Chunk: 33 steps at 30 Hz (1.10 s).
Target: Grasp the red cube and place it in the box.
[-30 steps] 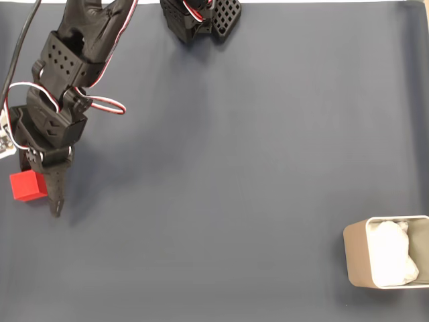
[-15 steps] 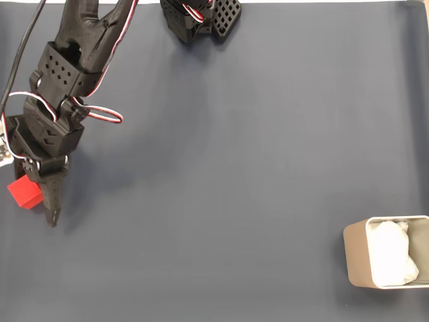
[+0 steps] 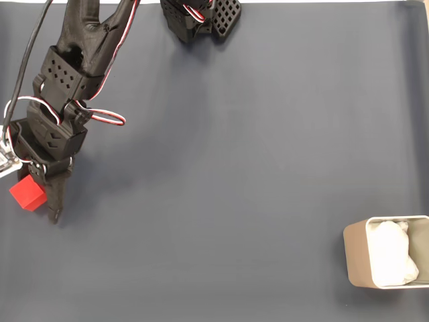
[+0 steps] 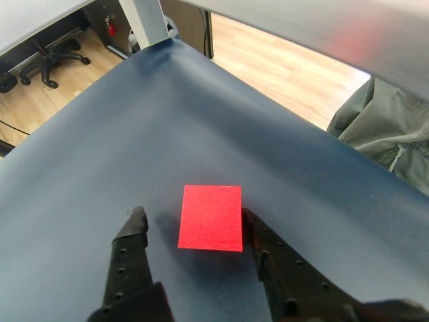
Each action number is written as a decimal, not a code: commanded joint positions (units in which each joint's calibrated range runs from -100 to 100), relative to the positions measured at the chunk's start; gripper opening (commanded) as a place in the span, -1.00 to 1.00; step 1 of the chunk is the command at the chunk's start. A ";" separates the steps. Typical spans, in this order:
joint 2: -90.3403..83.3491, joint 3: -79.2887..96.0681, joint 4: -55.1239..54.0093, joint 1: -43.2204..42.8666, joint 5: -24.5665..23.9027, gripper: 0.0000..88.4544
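We see the red cube (image 3: 27, 193) at the far left edge of the fixed view, resting on the dark blue counter (image 3: 234, 168). In the wrist view the cube (image 4: 210, 217) lies between the two black fingers of the tool (image 4: 191, 218). The right finger (image 4: 268, 248) sits against the cube's right side, while the left finger (image 4: 134, 231) stands just apart from it, a strip of counter (image 4: 100, 134) showing between them. So the tool is partly open around the cube and has not closed on it.

In the fixed view the tool (image 3: 40, 201) points toward the near edge, and the black arm (image 3: 67, 80), with red and white wires, reaches up to the top left. The box (image 3: 358, 258), with white paper inside, stands at the lower right corner, well apart from the cube.
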 commanded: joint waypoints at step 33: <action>-5.64 -2.68 3.83 -2.21 3.22 -0.83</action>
